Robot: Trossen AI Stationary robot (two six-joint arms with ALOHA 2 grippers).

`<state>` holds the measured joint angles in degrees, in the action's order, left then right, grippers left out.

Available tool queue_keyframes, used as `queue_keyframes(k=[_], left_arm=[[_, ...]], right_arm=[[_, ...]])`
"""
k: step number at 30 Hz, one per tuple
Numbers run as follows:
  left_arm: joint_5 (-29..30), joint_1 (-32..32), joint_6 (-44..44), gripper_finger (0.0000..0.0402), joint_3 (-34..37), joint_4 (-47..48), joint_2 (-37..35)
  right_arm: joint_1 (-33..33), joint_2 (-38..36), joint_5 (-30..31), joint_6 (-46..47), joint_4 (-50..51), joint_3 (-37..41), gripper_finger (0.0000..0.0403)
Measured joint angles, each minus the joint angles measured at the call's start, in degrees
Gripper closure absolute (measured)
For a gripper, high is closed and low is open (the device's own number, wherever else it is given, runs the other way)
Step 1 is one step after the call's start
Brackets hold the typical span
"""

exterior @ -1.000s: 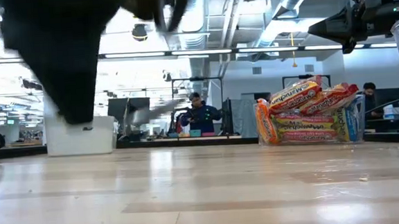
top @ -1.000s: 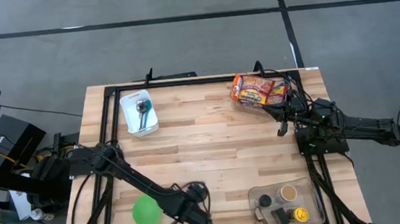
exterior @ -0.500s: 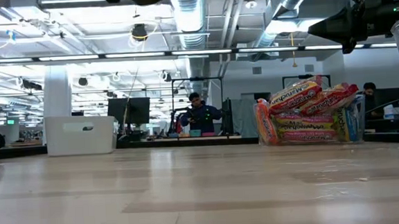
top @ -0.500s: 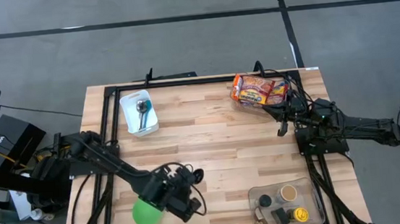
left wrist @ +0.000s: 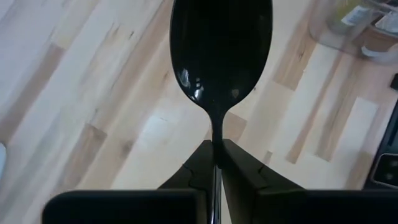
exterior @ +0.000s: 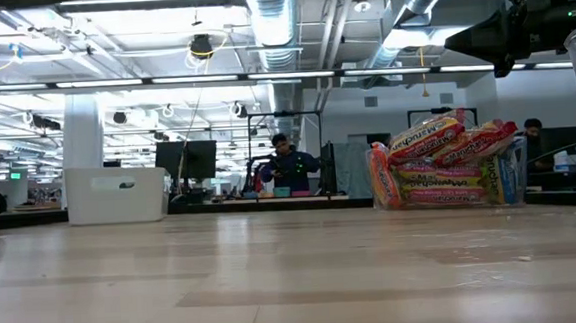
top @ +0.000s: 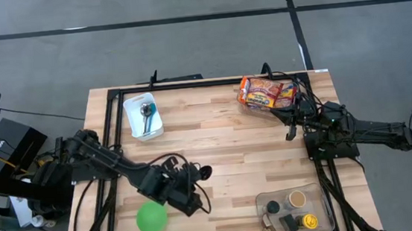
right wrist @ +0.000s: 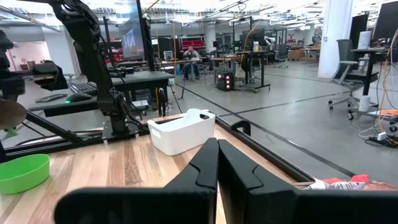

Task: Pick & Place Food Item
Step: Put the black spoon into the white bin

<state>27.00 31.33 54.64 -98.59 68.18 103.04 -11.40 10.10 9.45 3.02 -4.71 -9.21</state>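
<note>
Bright, even overhead strip lighting, soft shadows, glare on the glossy black spoon [left wrist: 221,56], blurred near tabletop [exterior: 295,281].

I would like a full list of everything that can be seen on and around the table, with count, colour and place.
table: one, light wood, centre.
white bin: one, white, far left; metal spoon inside.
snack packs: one bundle, orange and red, far right.
green bowl: one, green, near left.
clear container: one, transparent, near right; small jars inside.
black spoon: one, black, held above the table near the bowl.
people: at least two, dark tops, seated in the room behind.
left gripper: shut on the black spoon's handle.
right gripper: shut, empty, waiting at right edge.
</note>
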Motion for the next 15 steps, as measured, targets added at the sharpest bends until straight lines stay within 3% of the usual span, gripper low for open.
queue_keyframes(k=[7, 15], left_arm=[[0.0, -3.2, -6.3, 0.0387, 0.0, -0.5, 0.0], [-1.0, -11.0, -9.7, 0.0387, 0.0, -0.6, -0.1]], right_arm=[[0.0, 0.0, 0.0, 0.0, 0.0, 0.0, 0.0403], [0.0, 0.0, 0.0, 0.0, 0.0, 0.0, 0.0403]])
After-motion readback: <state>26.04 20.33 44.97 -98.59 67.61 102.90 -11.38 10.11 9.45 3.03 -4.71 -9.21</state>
